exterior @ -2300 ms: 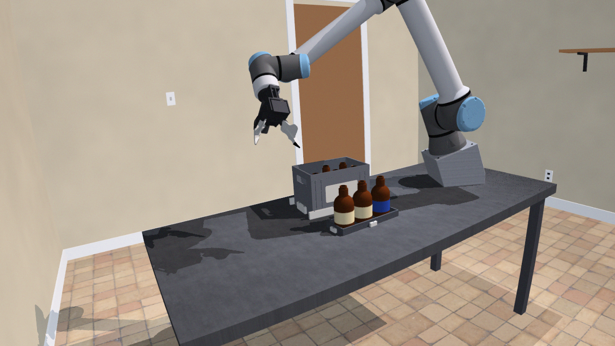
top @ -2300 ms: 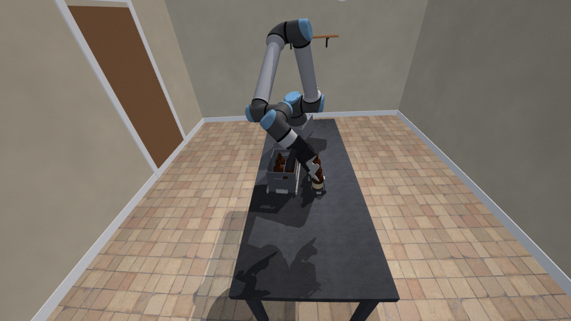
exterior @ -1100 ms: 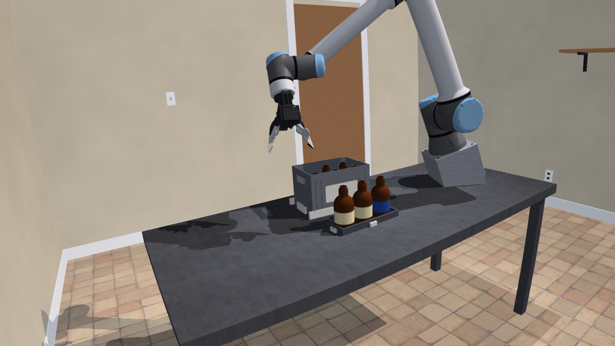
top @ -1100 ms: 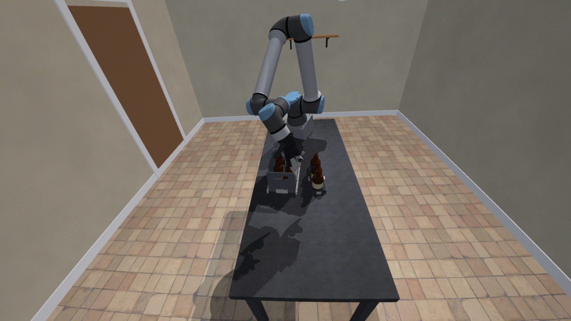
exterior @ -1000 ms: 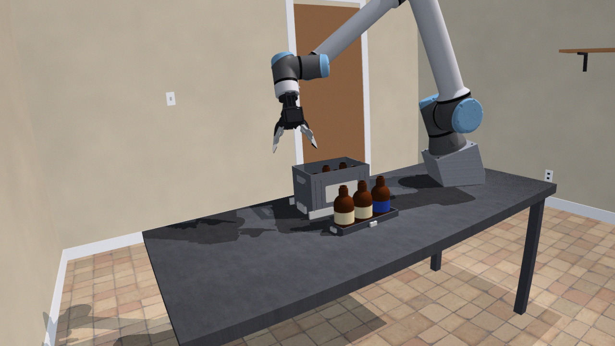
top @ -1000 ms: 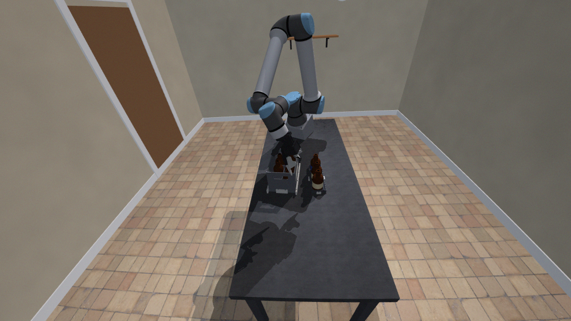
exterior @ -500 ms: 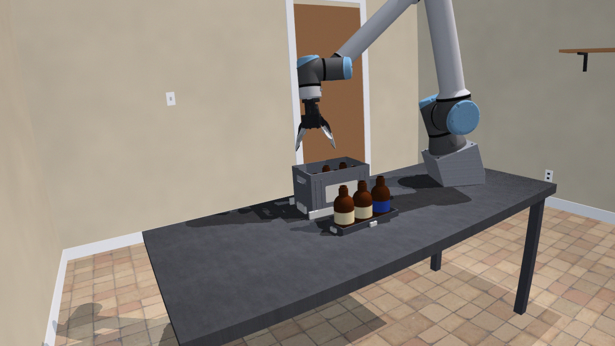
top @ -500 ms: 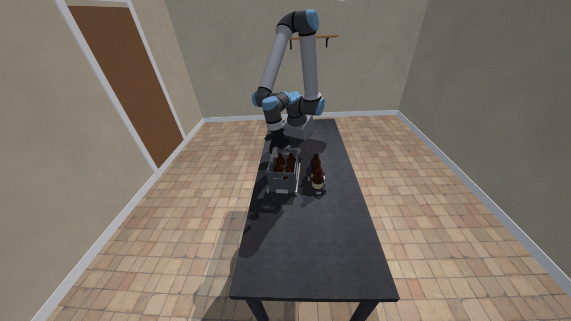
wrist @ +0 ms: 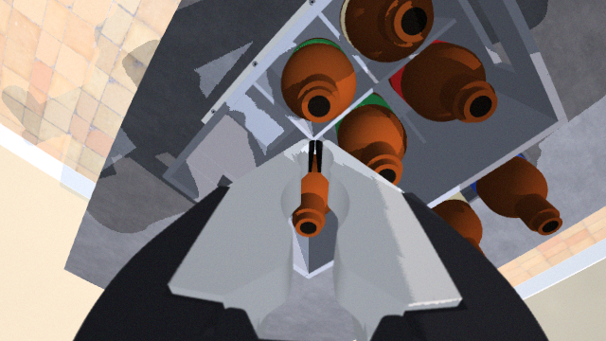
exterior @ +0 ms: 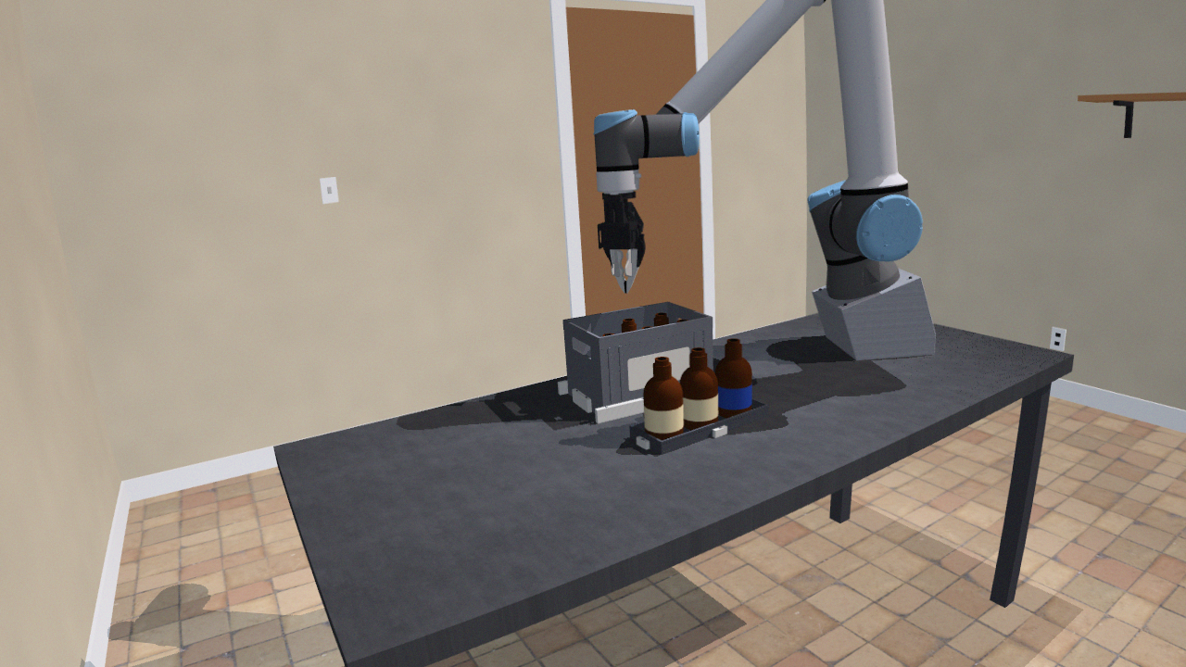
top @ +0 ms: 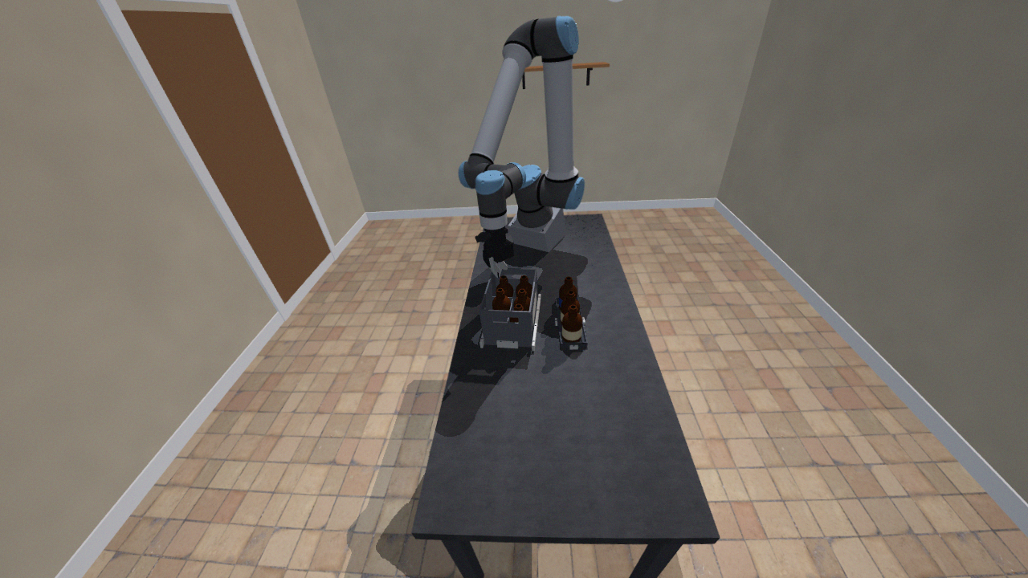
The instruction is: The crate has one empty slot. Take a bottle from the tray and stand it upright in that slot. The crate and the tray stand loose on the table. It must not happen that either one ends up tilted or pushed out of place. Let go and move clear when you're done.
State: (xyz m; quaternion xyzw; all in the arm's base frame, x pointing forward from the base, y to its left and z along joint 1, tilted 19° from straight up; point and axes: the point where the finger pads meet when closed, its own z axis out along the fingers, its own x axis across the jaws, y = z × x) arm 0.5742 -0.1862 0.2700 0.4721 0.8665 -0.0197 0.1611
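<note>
My gripper (top: 495, 264) (exterior: 624, 287) (wrist: 314, 142) is shut on nothing and hangs point-down a little above the far end of the grey crate (top: 506, 327) (exterior: 599, 358) (wrist: 478, 142). The crate holds several brown bottles standing upright, among them a green-labelled bottle (wrist: 318, 80) just beyond my fingertips. One slot (wrist: 222, 147) on the left in the wrist view looks empty. A bottle neck (wrist: 310, 204) shows through the gap between my fingers, below them. The low tray (exterior: 663, 445) (top: 574, 343) beside the crate carries three upright bottles: a cream-labelled bottle (exterior: 663, 404) (top: 571, 321), a second cream-labelled bottle (exterior: 699, 391) and a blue-labelled bottle (exterior: 734, 383) (wrist: 516, 189).
The crate and the tray stand side by side on the dark table (top: 560, 445) (exterior: 498, 497), near the robot's base (exterior: 875, 323). The crate sits close to the table's left edge in the top view. A door and a wall lie behind it.
</note>
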